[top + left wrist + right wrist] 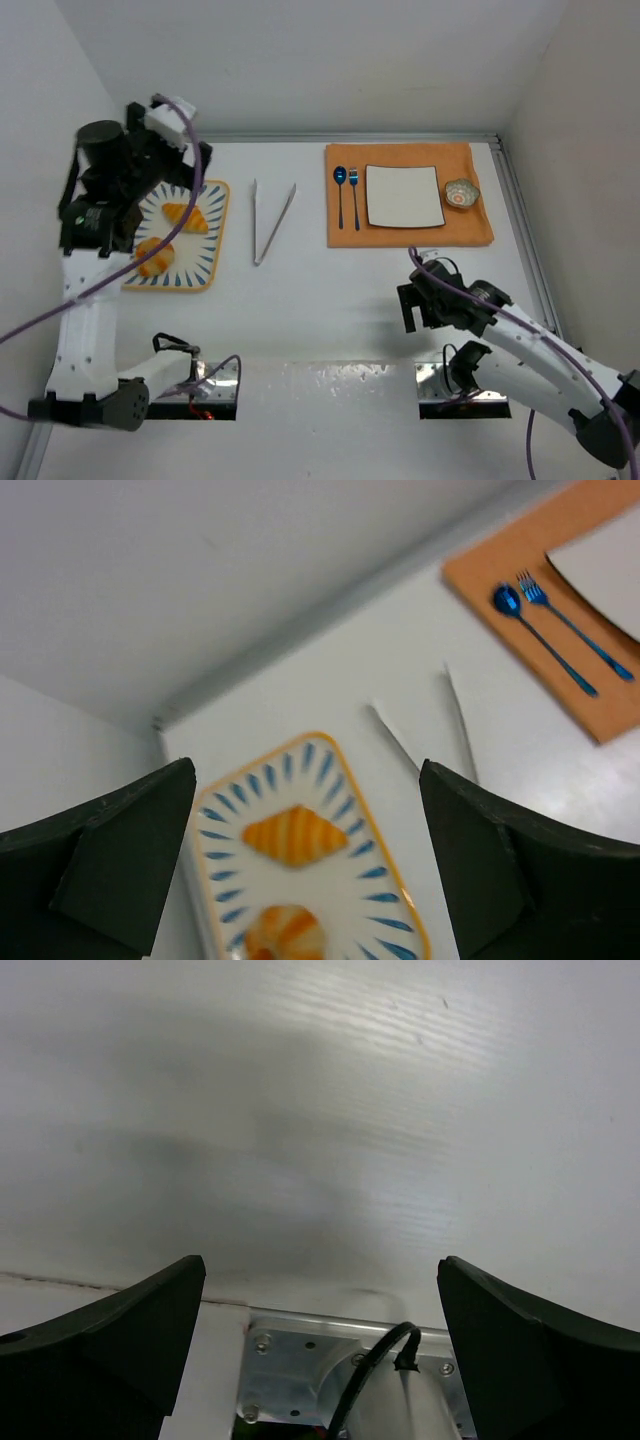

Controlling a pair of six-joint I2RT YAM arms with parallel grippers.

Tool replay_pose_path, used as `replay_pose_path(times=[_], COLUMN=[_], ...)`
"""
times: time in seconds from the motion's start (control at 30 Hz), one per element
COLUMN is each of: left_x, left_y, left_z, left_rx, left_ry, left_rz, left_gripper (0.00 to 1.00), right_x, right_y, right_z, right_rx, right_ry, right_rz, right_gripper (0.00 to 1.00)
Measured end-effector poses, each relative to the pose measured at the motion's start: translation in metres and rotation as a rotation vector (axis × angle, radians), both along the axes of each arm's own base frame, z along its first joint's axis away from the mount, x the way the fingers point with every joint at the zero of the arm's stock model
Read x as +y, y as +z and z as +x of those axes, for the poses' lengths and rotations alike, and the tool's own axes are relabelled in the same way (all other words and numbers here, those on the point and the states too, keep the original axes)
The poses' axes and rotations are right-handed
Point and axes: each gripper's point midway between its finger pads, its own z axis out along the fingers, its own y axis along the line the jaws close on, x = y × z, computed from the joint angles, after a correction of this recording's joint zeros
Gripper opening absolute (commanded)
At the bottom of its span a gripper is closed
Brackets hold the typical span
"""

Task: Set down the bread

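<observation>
The bread is two golden-orange pastries on a blue-striped, orange-rimmed rectangular plate (207, 268) at the table's left. The striped croissant (186, 217) lies at the far end and the rounder bun (155, 256) nearer. In the left wrist view the croissant (295, 835) and the bun (285, 935) lie on that plate (365, 810), between my fingers. My left gripper (140, 185) hovers above the plate's far left; it is open and empty (305, 775). My right gripper (412, 302) is open and empty over bare table near its base (320, 1270).
Metal tongs (270, 222) lie right of the striped plate, also in the left wrist view (455, 730). An orange placemat (400, 236) at the back right holds a white square plate (404, 195), a blue spoon (340, 190), a blue fork (354, 190) and a small bowl (461, 193). White walls enclose the table.
</observation>
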Motion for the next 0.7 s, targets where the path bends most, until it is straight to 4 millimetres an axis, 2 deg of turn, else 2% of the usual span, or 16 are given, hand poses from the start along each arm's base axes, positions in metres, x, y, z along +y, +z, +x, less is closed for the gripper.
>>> replay_pose_path(times=[0.03,0.07,0.17,0.2,0.23,0.3,0.33,0.4,0.57,0.63,0.7], left_x=[-0.011,-0.021,-0.047,-0.054,-0.057,-0.060,-0.062,-0.067,-0.086,-0.091,-0.092], left_y=[-0.018,-0.048,-0.174,-0.230,-0.287,-0.333,-0.350,-0.358,-0.347,-0.357,-0.376], left_z=[0.011,0.026,0.057,0.062,0.056,0.041,0.033,0.030,0.058,0.067,0.070], left_rx=[0.048,0.130,0.457,0.599,0.756,0.898,0.955,0.982,0.907,0.909,0.946], left_ry=[-0.021,-0.032,-0.031,-0.018,0.000,0.013,0.018,0.031,0.044,0.052,0.068], left_rz=[-0.011,-0.013,0.017,0.037,0.061,0.080,0.086,0.072,0.004,-0.018,-0.028], left_gripper=[1.00,1.00,1.00,1.00,1.00,1.00,1.00,1.00,1.00,1.00,1.00], right_x=[0.006,0.013,0.031,0.038,0.043,0.049,0.052,0.055,0.052,0.051,0.049], right_y=[0.006,0.011,0.022,0.024,0.025,0.027,0.026,0.023,0.008,0.005,0.003], right_z=[0.006,0.013,0.029,0.035,0.038,0.044,0.047,0.050,0.052,0.054,0.056], right_rx=[-0.002,-0.003,0.007,0.011,0.016,0.032,0.039,0.054,0.110,0.123,0.135], right_ry=[0.014,0.030,0.077,0.092,0.104,0.129,0.138,0.150,0.146,0.136,0.123], right_rz=[0.003,0.007,0.014,0.016,0.019,0.008,0.005,-0.002,-0.038,-0.044,-0.051], right_gripper=[1.00,1.00,1.00,1.00,1.00,1.00,1.00,1.00,1.00,1.00,1.00])
